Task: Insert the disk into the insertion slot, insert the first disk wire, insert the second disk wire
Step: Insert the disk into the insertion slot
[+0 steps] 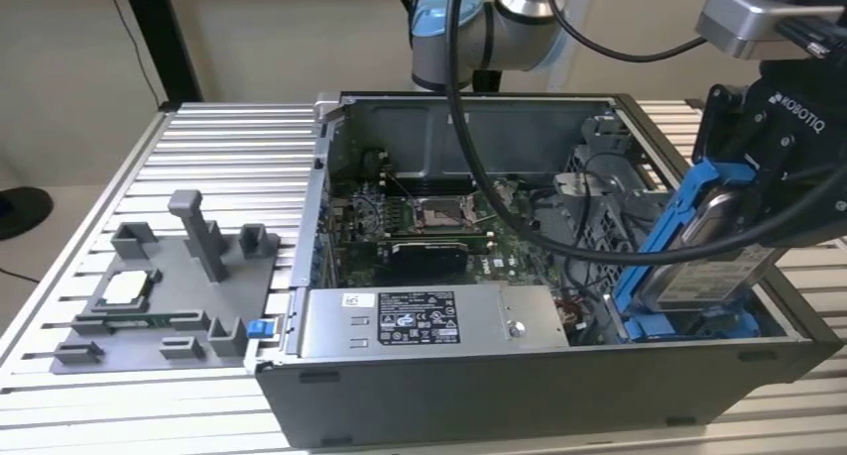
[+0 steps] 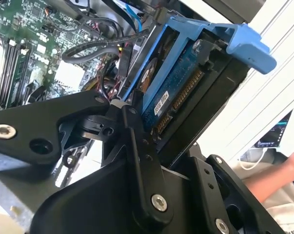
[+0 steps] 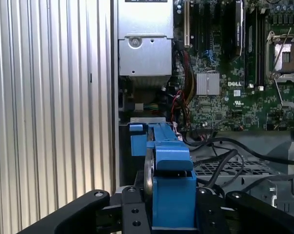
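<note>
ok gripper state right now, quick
Gripper: closed, clamping the disk in its blue carrier, held tilted at the exterior view's right end of the computer case.

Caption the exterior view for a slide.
The gripper holds the disk, tilted, over the insertion slot of the open computer case.

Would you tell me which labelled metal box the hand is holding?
The disk in its blue carrier, clamped tilted in the hand; the grey power-supply box lies flat, untouched.
</note>
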Tool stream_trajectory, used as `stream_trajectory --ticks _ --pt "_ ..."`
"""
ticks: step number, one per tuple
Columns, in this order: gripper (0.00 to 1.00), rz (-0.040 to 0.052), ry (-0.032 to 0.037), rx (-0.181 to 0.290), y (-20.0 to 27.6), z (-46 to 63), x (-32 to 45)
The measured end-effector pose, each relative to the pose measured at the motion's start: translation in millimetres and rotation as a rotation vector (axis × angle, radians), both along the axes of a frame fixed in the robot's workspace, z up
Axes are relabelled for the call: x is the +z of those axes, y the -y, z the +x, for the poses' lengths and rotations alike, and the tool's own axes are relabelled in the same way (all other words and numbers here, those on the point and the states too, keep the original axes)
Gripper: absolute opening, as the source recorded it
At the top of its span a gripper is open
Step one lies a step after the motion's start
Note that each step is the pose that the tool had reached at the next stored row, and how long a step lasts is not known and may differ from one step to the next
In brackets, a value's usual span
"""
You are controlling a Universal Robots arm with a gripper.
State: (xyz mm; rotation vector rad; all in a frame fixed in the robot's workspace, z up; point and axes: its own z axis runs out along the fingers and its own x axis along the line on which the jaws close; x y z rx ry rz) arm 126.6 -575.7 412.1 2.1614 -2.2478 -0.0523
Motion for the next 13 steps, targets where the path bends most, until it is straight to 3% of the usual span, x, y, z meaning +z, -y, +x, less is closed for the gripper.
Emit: stream_trajectory --ticks 13 --pt "0.00 0.0000 0.0000 0.010 -1.2 3.1 -15.6"
